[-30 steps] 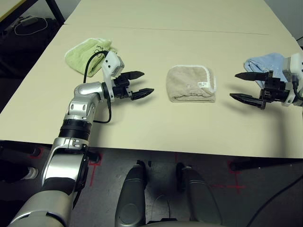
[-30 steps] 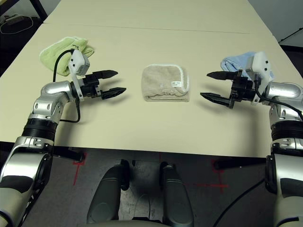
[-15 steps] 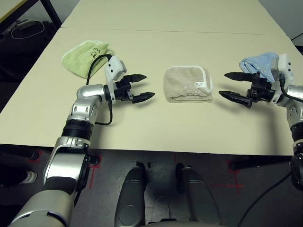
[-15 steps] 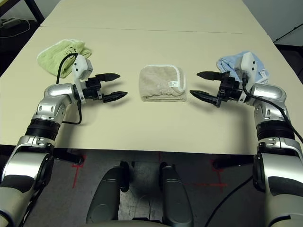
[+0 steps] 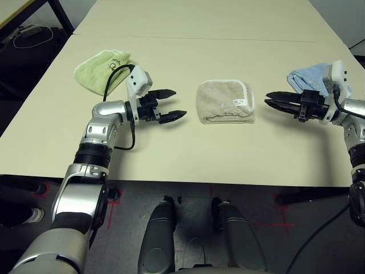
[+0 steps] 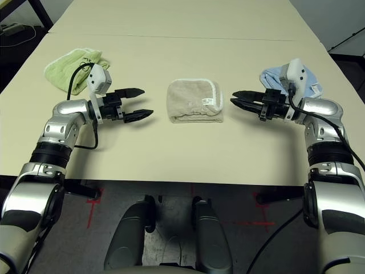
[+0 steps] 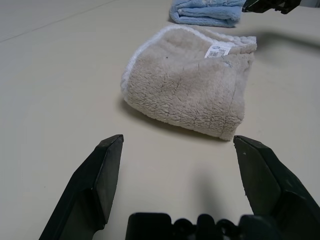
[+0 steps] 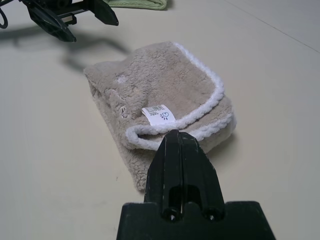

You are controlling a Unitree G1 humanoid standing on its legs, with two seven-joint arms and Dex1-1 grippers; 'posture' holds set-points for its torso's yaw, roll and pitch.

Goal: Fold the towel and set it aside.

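Light green folded towel at table's far left, light blue folded towel at right

Fluffy terry towel, matt table

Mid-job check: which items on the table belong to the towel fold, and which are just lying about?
Part of the job:
- beige towel, folded, mid-table
- left tool, open beside it
- right tool, shut, pointing at it

Lying about:
- green towel, far left
- blue towel, behind the right wrist
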